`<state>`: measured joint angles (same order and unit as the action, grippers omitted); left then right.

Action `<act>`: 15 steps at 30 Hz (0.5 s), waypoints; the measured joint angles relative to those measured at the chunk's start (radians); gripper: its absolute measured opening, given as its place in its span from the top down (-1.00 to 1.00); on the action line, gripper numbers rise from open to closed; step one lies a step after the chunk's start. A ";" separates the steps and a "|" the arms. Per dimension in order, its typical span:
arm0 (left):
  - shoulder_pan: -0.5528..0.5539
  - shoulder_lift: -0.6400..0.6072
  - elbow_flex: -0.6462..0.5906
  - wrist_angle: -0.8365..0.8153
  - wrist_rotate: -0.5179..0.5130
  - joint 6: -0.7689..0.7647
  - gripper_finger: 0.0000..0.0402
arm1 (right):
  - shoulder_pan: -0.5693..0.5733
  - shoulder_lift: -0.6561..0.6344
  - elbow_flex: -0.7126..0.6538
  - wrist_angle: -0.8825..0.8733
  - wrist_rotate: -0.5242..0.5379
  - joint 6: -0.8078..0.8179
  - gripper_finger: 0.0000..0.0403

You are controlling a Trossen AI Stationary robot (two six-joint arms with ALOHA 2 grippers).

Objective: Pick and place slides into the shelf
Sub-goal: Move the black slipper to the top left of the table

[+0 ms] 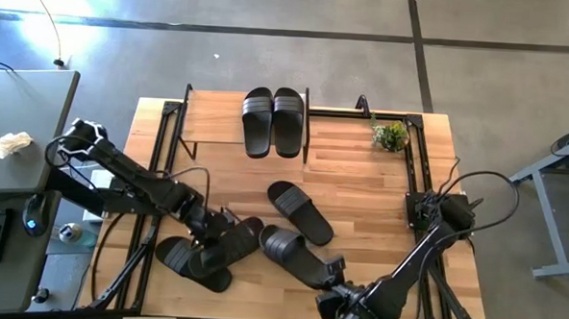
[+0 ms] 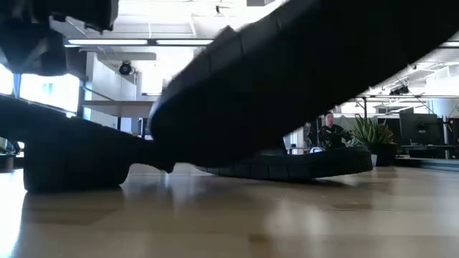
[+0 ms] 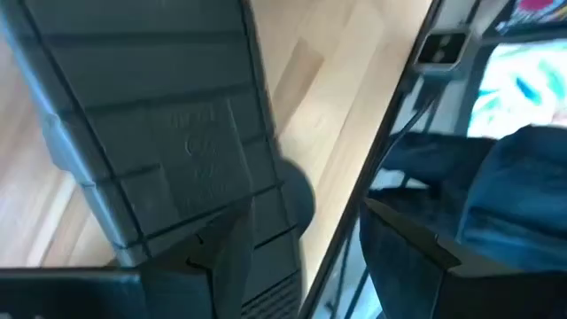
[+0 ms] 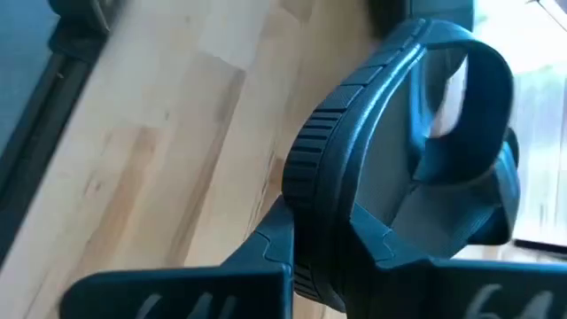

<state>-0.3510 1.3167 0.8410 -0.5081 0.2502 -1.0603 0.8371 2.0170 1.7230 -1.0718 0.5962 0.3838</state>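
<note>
**Two slides shelved, four on the table, both arms at the near pile**

One pair of black rubber slides (image 1: pixel 274 121) sits side by side on the shelf (image 1: pixel 209 116), a light wood board on a thin black frame at the far side of the table (image 1: pixel 361 177). Their wide straps lie toward the far edge.

A single slide (image 1: pixel 300 211) lies alone and slanted near the table's middle. Nearer the front, another slide (image 1: pixel 295 256) lies slanted toward the right gripper (image 1: pixel 335 285). The right wrist view shows that gripper's dark fingers (image 4: pixel 266 252) closed tight on the slide's edge, the ribbed sole rim and arched strap turned sideways.

At the front left, two more slides (image 1: pixel 198 257) overlap in a dark heap. Where one ends and the other begins is hard to make out from above. The left gripper (image 1: pixel 209 231) sits over this heap. Its wrist view is filled by a slide's grey moulded surface, crossed by ridges and bearing a faint embossed mark. The fingers stand fairly wide apart, but whether they hold the slide I cannot tell.

In the low view a raised slide's underside (image 2: pixel 287 79) blocks most of the picture. Behind it, a small potted plant (image 2: pixel 369 136) and a seated person (image 2: pixel 331 132) show, partly hidden. From above, the plant (image 1: pixel 390 135) stands at the far right corner.
</note>
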 joint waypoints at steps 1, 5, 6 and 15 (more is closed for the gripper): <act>-0.013 0.019 0.001 0.006 0.002 -0.001 0.06 | -0.001 -0.001 -0.022 0.016 0.000 0.003 0.91; -0.055 0.080 0.000 0.007 0.019 -0.015 0.06 | -0.025 -0.001 -0.094 0.055 0.005 0.047 0.91; -0.065 0.092 0.000 0.003 0.020 -0.019 0.06 | -0.033 -0.001 -0.109 0.057 0.005 0.059 0.91; -0.160 0.130 0.000 0.003 0.032 -0.102 0.06 | -0.119 -0.001 -0.203 0.225 0.003 0.011 0.91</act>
<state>-0.5109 1.4464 0.8413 -0.5048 0.2819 -1.1623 0.7177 2.0159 1.5204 -0.8465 0.5988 0.3948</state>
